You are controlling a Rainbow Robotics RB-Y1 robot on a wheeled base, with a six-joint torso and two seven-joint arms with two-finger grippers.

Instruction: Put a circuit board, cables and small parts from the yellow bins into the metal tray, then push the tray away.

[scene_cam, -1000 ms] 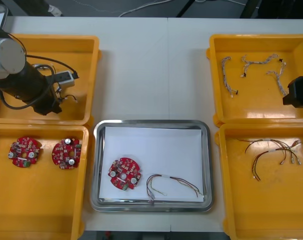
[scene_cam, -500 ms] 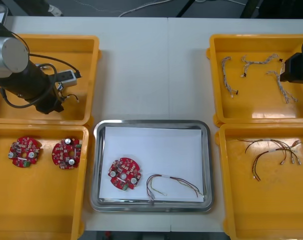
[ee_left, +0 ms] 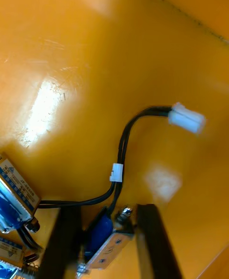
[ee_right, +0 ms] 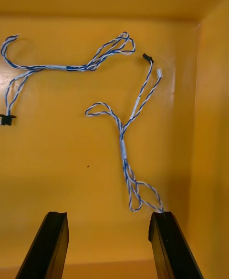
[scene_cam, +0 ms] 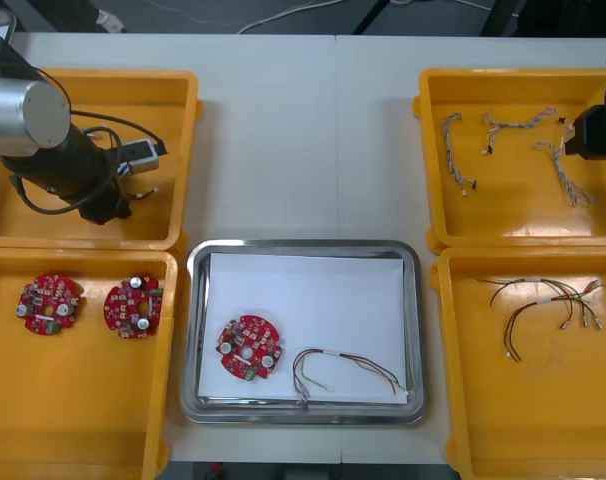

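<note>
My left gripper [ee_left: 107, 210] is shut on a small metal part [ee_left: 102, 241] with a blue body, low in the far left yellow bin [scene_cam: 173, 120]. A black cable with a white plug [ee_left: 187, 118] trails from the part. In the front view the left gripper [scene_cam: 118, 205] is near that bin's front wall. My right gripper [ee_right: 107, 214] is open above a twisted blue and white cable [ee_right: 125, 155] in the far right yellow bin [scene_cam: 433, 150]; it shows at the edge of the front view [scene_cam: 591, 135]. The metal tray [scene_cam: 198, 330] holds a red circuit board [scene_cam: 249, 349] and a cable [scene_cam: 348, 368].
Two more red circuit boards [scene_cam: 50, 304] [scene_cam: 133, 307] lie in the near left bin. Red and yellow cables [scene_cam: 543, 305] lie in the near right bin. Two other twisted cables [scene_cam: 455, 150] [scene_cam: 518, 122] rest in the far right bin. More small parts [ee_left: 14, 198] sit beside my left fingers.
My right gripper has moved toward the far side of its bin, over the twisted cable. My left arm has shifted a little to the right with the small part.
</note>
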